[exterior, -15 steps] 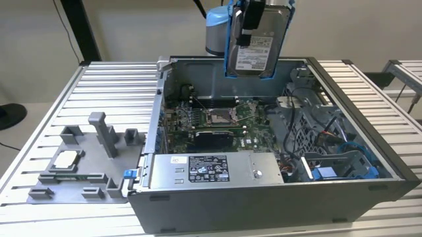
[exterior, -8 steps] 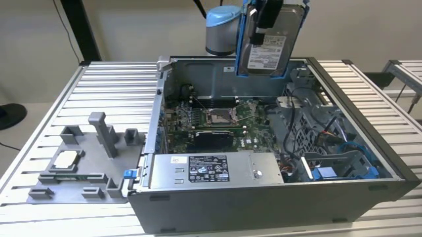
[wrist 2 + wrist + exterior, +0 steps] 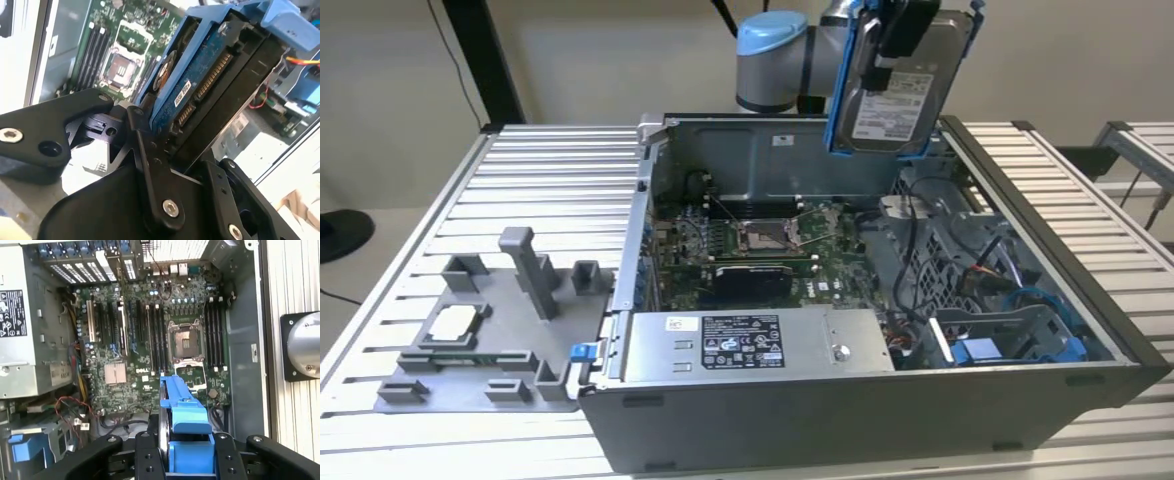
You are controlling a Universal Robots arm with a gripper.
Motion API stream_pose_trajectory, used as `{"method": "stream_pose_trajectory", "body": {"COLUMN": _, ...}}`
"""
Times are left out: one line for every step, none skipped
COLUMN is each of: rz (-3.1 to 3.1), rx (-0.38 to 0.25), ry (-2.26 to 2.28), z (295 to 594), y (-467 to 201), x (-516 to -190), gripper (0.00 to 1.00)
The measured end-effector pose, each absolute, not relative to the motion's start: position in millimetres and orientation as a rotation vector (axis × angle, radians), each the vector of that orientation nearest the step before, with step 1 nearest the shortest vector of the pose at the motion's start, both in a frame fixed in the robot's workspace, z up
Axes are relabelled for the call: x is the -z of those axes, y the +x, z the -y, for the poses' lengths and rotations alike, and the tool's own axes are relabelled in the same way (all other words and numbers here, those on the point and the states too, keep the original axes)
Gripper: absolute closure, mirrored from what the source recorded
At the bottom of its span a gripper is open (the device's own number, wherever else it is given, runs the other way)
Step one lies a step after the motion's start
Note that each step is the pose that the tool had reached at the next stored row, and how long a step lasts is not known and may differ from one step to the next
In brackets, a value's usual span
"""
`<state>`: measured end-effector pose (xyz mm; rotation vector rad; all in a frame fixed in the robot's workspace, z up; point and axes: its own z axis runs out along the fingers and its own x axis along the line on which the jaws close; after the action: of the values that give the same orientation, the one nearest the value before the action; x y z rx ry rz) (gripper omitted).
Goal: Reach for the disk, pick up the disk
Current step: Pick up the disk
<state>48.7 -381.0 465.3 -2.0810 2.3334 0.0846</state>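
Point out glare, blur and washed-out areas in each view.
Exterior view: even light; the disk label reads clearly in the gripper. Second wrist view: near black fingers are soft, and the lower right corner is blown out white. First wrist view: motherboard sharp; blue bracket slightly soft.

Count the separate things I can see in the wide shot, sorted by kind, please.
Silver rectangular metal hard drive in a blue plastic bracket, held up by the robot's black fingers: 1
Open grey metal computer case: 1
Grey plastic fixture tray on the slatted table: 1
Small square silver chip in that tray: 1
Total: 4
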Motion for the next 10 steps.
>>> {"method": "stream_pose_trajectory", "body": {"rz": -2.334, "rx": -0.086, "ry": -2.082, "z": 381, "y": 54, "x": -465, "gripper": 1.0}}
{"method": "stream_pose_trajectory", "body": {"rz": -2.335, "rx": -0.088, "ry": -2.082, "z": 381, "y": 58, "x": -465, "gripper": 1.0}}
{"method": "stream_pose_trajectory", "body": {"rz": -2.336, "rx": -0.089, "ry": -2.083, "z": 381, "y": 63, "x": -465, "gripper": 1.0}}
{"method": "stream_pose_trajectory", "body": {"rz": -2.336, "rx": -0.091, "ry": -2.083, "z": 382, "y": 67, "x": -465, "gripper": 1.0}}
{"method": "stream_pose_trajectory", "body": {"rz": -2.337, "rx": -0.092, "ry": -2.084, "z": 382, "y": 72, "x": -465, "gripper": 1.0}}
{"method": "stream_pose_trajectory", "body": {"rz": -2.337, "rx": -0.094, "ry": -2.084, "z": 382, "y": 76, "x": -465, "gripper": 1.0}}
{"method": "stream_pose_trajectory", "body": {"rz": -2.338, "rx": -0.095, "ry": -2.085, "z": 382, "y": 81, "x": -465, "gripper": 1.0}}
{"method": "stream_pose_trajectory", "body": {"rz": -2.338, "rx": -0.096, "ry": -2.085, "z": 382, "y": 85, "x": -465, "gripper": 1.0}}
{"method": "stream_pose_trajectory", "body": {"rz": -2.339, "rx": -0.098, "ry": -2.085, "z": 382, "y": 90, "x": -465, "gripper": 1.0}}
{"method": "stream_pose_trajectory", "body": {"rz": -2.339, "rx": -0.099, "ry": -2.086, "z": 383, "y": 94, "x": -465, "gripper": 1.0}}
